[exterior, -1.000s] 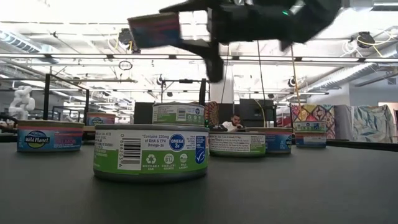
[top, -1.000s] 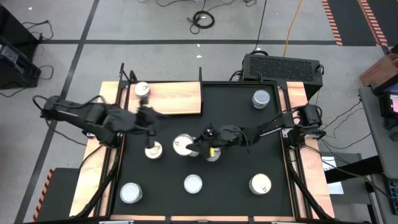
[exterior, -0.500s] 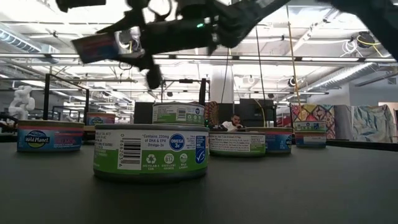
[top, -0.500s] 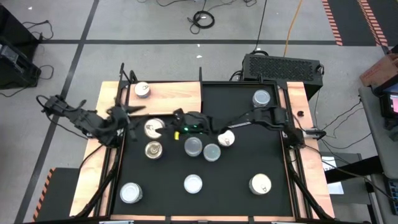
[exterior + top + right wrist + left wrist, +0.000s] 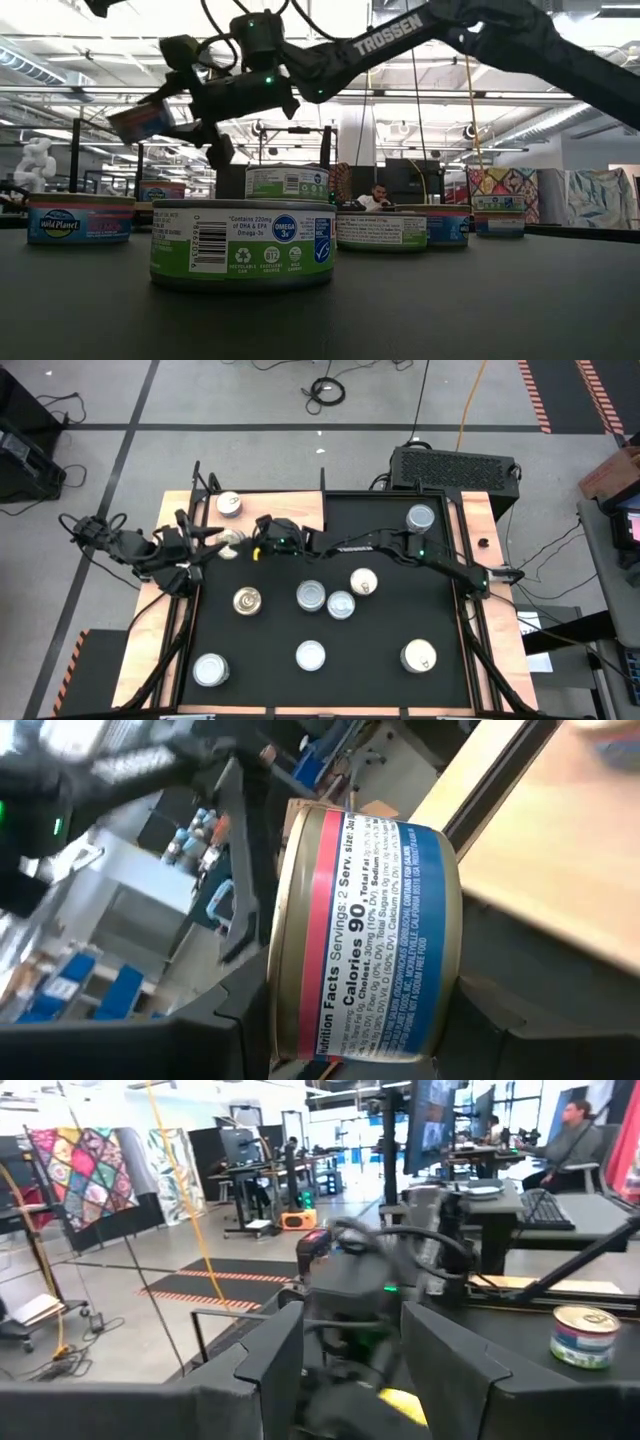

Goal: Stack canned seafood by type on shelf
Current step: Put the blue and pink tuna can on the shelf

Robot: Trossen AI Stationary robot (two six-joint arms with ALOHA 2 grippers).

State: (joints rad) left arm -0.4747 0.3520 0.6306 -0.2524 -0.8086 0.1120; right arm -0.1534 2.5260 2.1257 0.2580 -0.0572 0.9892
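Black tabletop point(image 5: 400, 620) from above, with wooden shelf point(image 5: 290, 520) at one far corner. Clamped between the fingers of the right gripper point(image 5: 248, 544): one red-and-blue-labelled tin point(image 5: 370, 930), tilted on edge and held aloft. Carried within the last second from the cluster of tins point(image 5: 326, 600) at mid-mat, now well behind the gripper, to above the shelf's near edge. Just beyond the fingertips: left gripper point(image 5: 205, 538), fingers apart and empty, drawn back toward the table's side. Farther ahead, already on the board: shelved tin point(image 5: 229, 504). Judged stage: transport nearly done, with lowering and release onto the matching type to follow; most tins not yet shelved
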